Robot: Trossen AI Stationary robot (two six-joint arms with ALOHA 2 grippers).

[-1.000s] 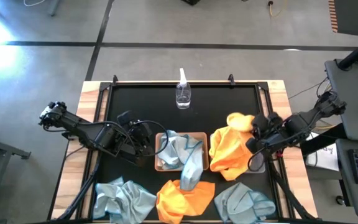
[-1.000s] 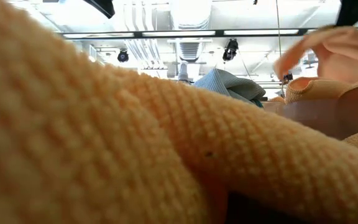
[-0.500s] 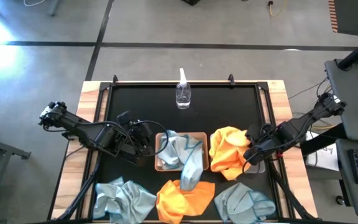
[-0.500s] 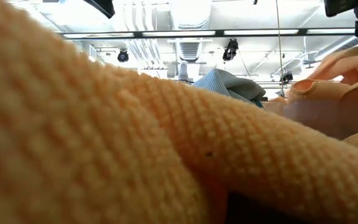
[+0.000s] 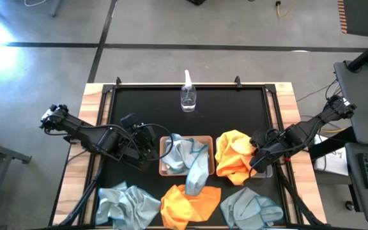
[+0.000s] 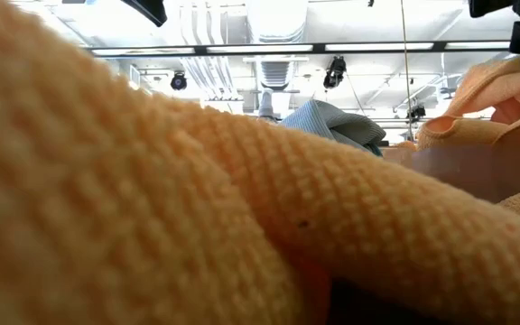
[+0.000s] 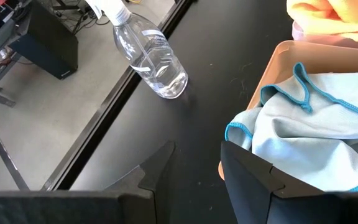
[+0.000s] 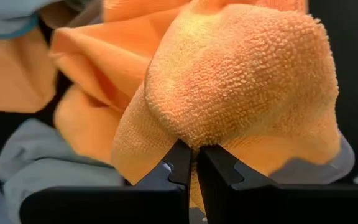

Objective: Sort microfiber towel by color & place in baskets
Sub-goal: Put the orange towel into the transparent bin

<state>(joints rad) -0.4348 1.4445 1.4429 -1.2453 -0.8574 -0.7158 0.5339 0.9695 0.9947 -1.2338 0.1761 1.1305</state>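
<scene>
An orange towel (image 5: 235, 156) lies heaped in the grey basket (image 5: 268, 171), whose rim barely shows. My right gripper (image 5: 257, 158) sits at the heap's right side, shut on it. A blue-grey towel (image 5: 187, 156) fills the tan basket (image 5: 165, 171) and hangs over its near rim. My left gripper (image 7: 194, 168) waits open just left of that basket, touching nothing. Along the near edge lie a blue-grey towel (image 5: 126, 201), an orange towel (image 5: 190, 201) and another blue-grey towel (image 5: 251, 206). My right gripper pinches a rounded fold of the orange towel (image 8: 194, 140) between its two fingertips (image 8: 179, 163). The fold bulges out past the fingers (image 8: 241, 81), and the rest of the cloth rests slack in the grey basket. How many layers are caught cannot be told.
A clear spray bottle (image 5: 188, 96) stands upright near the far edge, behind the baskets. Bare black mat lies between the bottle and the baskets. In the low view an orange towel (image 6: 152, 199) right before the camera hides most of the table.
My right gripper has moved down and toward the near edge, still shut on the orange towel. The raised part of the cloth has sunk into a lower heap in the grey basket. The left arm has kept still.
</scene>
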